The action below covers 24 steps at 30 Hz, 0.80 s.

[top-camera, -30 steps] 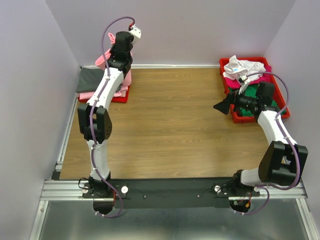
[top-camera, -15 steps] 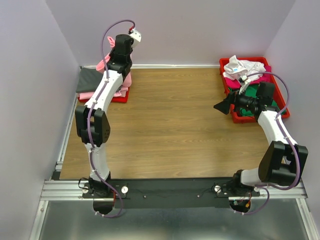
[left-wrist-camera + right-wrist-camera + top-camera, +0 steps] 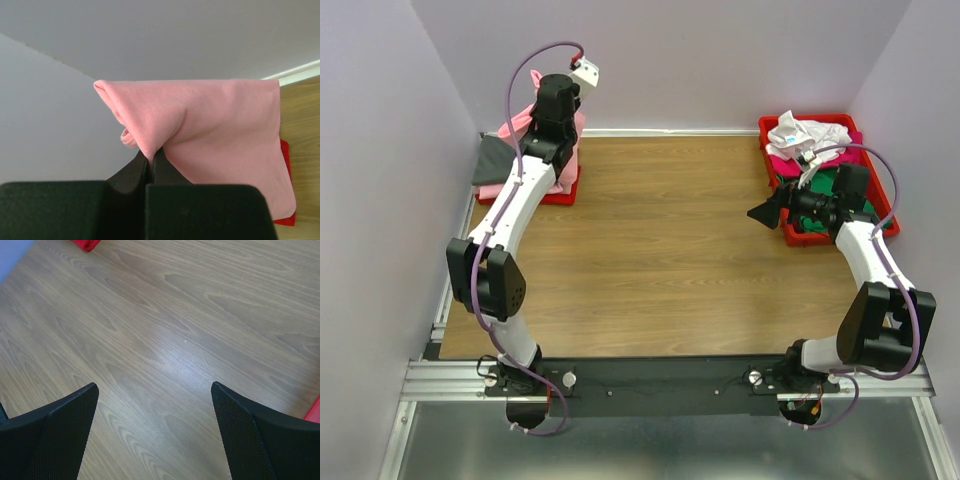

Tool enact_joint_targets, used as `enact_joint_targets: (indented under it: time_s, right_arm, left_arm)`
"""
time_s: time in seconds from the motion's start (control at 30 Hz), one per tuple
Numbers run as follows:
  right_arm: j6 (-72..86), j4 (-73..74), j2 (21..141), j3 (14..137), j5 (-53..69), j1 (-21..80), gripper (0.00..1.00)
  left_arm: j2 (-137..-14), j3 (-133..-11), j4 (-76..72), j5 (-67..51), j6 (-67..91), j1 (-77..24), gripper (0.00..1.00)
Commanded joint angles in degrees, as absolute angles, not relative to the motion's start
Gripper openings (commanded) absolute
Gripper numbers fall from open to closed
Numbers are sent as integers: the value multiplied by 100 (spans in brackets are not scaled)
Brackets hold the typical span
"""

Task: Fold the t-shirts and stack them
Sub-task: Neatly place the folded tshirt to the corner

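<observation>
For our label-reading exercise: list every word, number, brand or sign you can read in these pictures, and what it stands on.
No text can be read anywhere.
The pink t-shirt shows plain cloth, no print.
The white t-shirt in the red tray is too small to tell whether it carries print.
The table shows only wood grain.

Noted: light pink t-shirt (image 3: 215, 125) is soft matt cloth, fine knit, smooth drape. Pale brown wood-grain surface (image 3: 165, 340): smooth, faint sheen in one patch. Right tool (image 3: 155, 390): black pads (image 3: 60, 425), matt, fine mesh texture. Red plastic tray (image 3: 842, 120): smooth, slightly glossy.
</observation>
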<state>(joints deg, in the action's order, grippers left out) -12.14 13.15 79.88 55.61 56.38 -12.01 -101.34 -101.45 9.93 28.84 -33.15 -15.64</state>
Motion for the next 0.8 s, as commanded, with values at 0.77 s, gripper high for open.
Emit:
enact_joint_targets:
  time_s: [0.77]
  right_arm:
    - [-1362,1336,7980,5476,5792,-1301,100]
  left_arm:
    - [-10731,-10248,483,3173,-3762,-1582,0]
